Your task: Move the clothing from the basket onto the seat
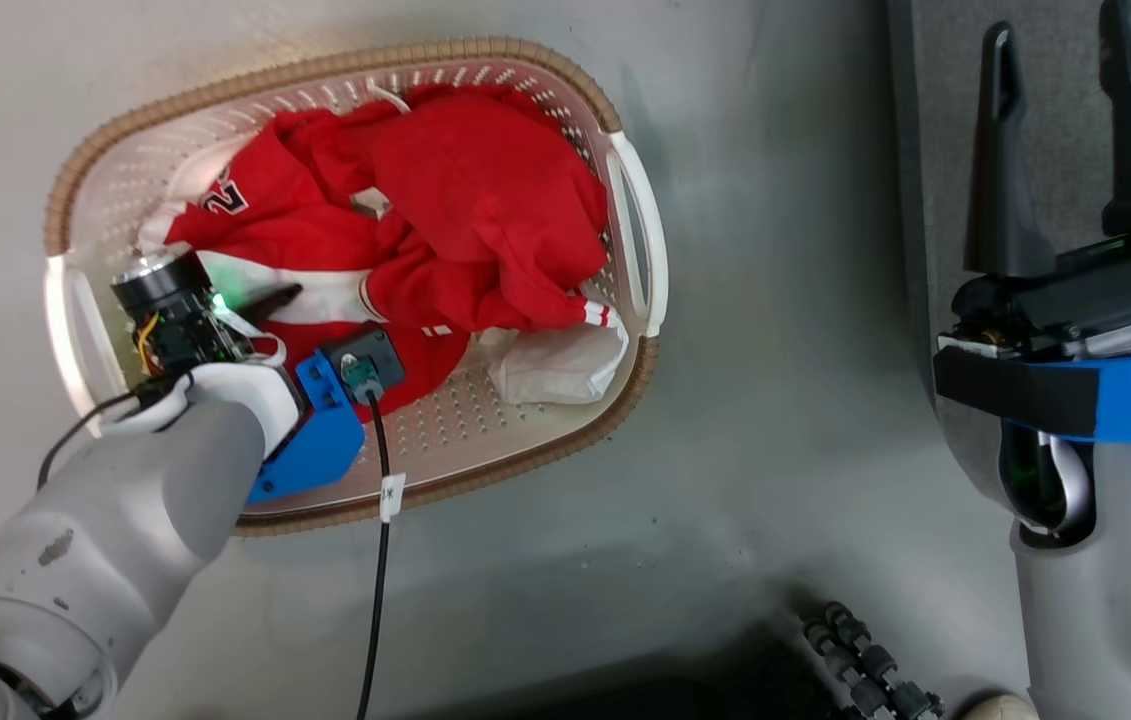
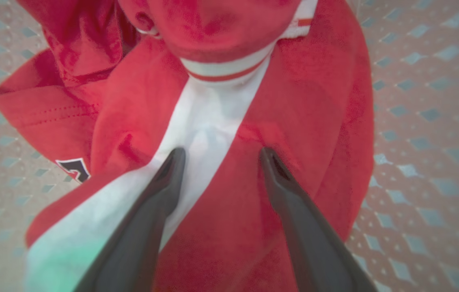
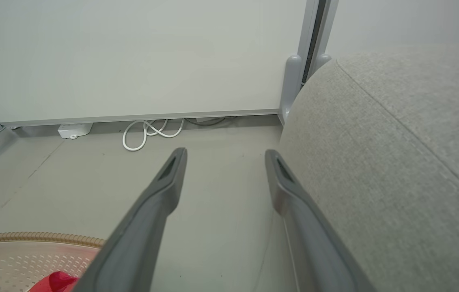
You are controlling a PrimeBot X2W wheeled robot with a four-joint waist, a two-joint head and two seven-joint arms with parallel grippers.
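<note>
Head view: the seat stands at our right, and the basket on the floor holds the clothing. Our left gripper hangs spread over a white panel (right gripper equally open, empty); we should push deep and pinch a thick fold.

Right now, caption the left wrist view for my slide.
Open left gripper poised over the red-and-white clothing lying in the perforated basket.
</note>
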